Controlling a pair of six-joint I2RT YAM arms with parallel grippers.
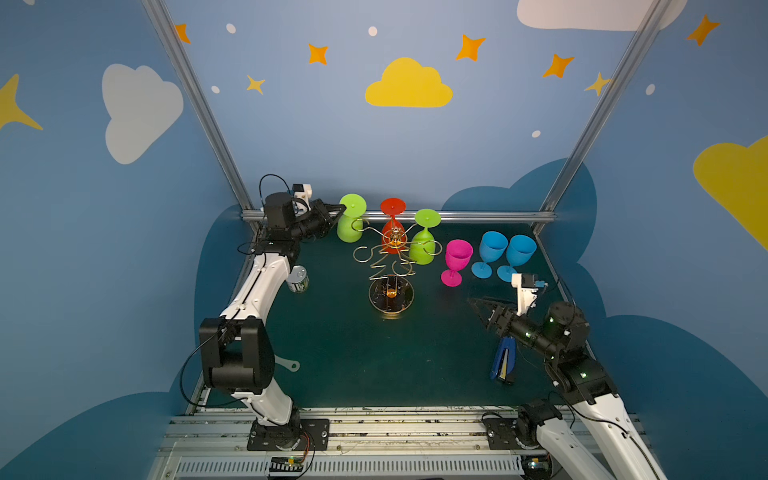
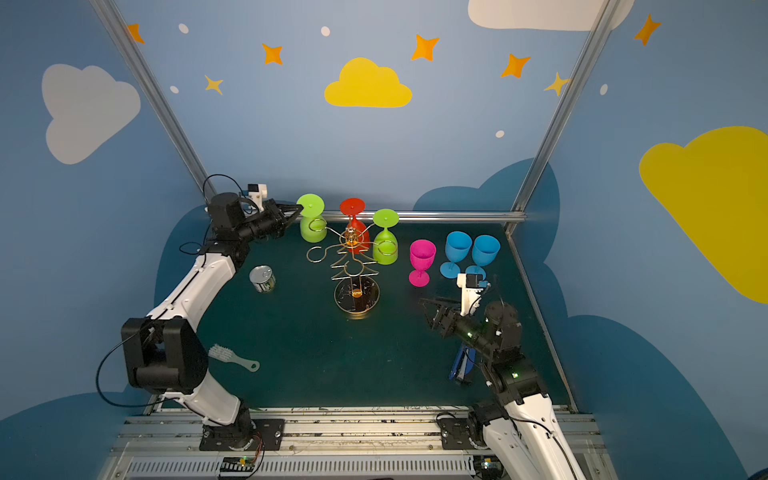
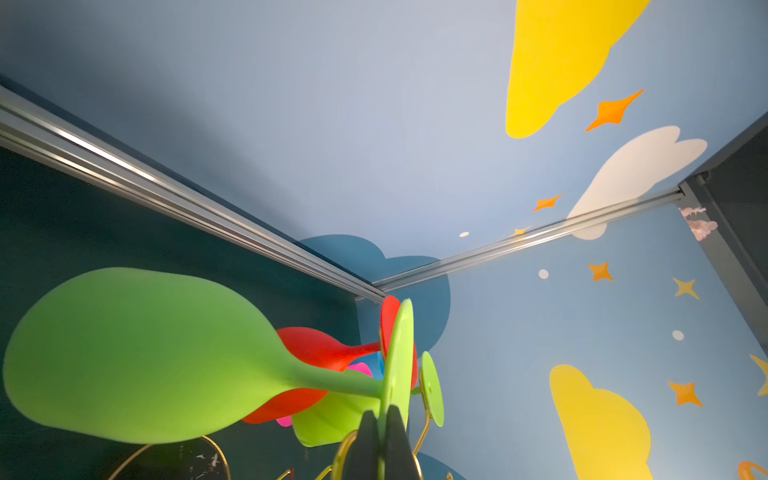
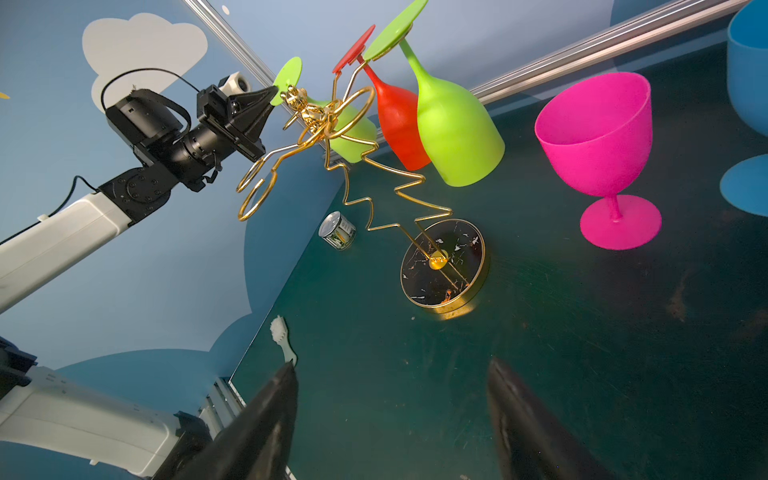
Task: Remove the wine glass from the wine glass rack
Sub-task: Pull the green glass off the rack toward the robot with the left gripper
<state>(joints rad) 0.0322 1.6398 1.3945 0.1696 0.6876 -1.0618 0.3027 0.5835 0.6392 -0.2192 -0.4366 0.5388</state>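
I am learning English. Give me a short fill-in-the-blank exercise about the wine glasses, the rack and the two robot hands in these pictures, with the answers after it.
1. The left hand is shut on the foot of a ___ wine glass hanging on the wine glass rack.
2. Between it and the other green glass hangs a ___ glass.
3. One pink glass and ___ blue glasses stand upright on the table.
4. The right hand is ___ and holds nothing.
Answers: green; red; two; open.

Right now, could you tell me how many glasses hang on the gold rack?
3: the left green glass, its foot held by the left gripper; the red glass at the back; the right green glass. None looks hidden.
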